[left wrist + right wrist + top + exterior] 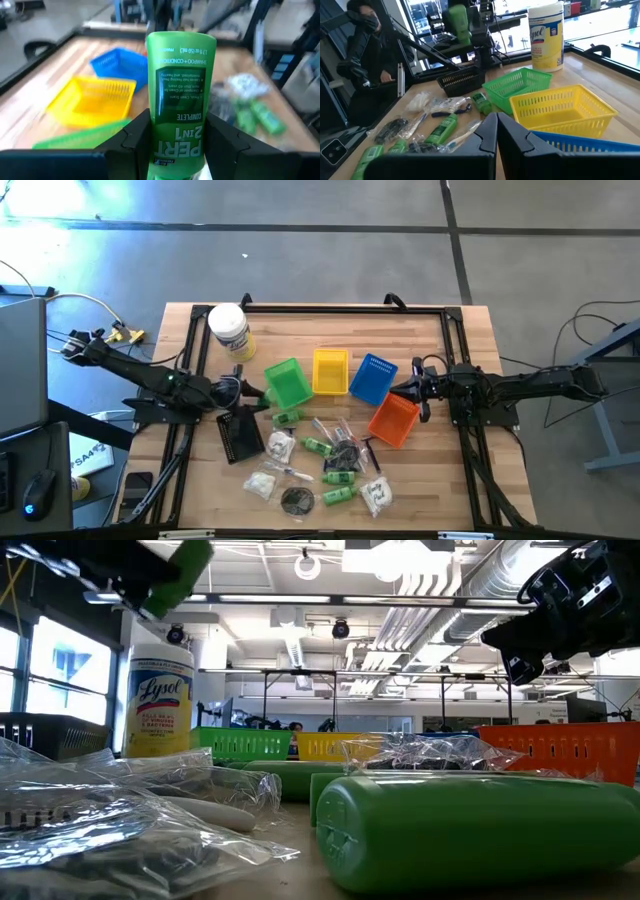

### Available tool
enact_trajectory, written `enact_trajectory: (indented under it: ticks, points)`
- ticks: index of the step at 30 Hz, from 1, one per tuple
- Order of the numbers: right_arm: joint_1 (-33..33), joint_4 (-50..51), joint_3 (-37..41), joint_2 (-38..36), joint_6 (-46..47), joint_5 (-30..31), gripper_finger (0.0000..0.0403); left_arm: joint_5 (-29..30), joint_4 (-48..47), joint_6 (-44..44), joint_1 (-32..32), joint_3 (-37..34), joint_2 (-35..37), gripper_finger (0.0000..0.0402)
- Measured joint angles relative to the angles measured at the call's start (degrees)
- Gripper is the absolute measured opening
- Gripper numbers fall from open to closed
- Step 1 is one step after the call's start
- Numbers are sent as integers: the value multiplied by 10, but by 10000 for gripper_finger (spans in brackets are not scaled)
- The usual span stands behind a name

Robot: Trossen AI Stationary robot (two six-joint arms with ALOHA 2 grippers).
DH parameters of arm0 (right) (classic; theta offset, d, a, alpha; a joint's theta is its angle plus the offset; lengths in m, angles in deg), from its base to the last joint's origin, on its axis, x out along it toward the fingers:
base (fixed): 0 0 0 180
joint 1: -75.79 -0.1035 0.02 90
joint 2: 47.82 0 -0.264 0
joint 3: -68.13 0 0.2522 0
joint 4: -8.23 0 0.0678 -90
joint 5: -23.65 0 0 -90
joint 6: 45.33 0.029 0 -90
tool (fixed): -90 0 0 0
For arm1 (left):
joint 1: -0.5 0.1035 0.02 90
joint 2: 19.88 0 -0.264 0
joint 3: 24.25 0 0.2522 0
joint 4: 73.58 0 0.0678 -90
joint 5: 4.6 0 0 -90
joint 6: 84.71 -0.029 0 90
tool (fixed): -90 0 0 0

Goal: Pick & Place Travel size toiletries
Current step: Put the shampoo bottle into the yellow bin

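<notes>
Gripping a small green bottle (179, 95) upright in its jaws, the left gripper (177, 142) holds it raised beside the green basket (287, 383), while the right gripper (497, 131) waits clenched, empty, by the orange basket (393, 420).

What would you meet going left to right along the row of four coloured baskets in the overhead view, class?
Green basket → yellow basket → blue basket → orange basket.
</notes>
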Motion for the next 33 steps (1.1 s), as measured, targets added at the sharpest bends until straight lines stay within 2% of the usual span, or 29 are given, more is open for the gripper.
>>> enact_trajectory:
  ticks: [3, 6, 9, 13, 17, 24, 28, 33]
  points:
    - [0, 1, 0, 0, 0, 0, 2, 28, 16, 4, 11, 12, -2, 136]
    - [0, 0, 0, 0, 0, 0, 2, 38, -6, 25, 50, 64, -15, 136]
    - [0, 0, 0, 0, 1, 0, 2, 16, -60, -11, 100, 151, -47, 136]
    - [0, 0, 0, 0, 1, 0, 2, 4, -190, -87, 176, 302, -125, 136]
    - [0, 2, 0, 0, 1, 0, 2, -4, -317, -201, 246, 467, -233, 136]
    - [0, 29, 0, 0, 2, -3, 2, -15, -426, -416, 313, 705, -428, 136]
    - [0, 33, 0, 0, 2, -21, 2, -40, -443, -582, 320, 781, -516, 136]
    - [0, 37, 0, 0, 25, -33, 2, -113, -443, -743, 317, 800, -590, 136]
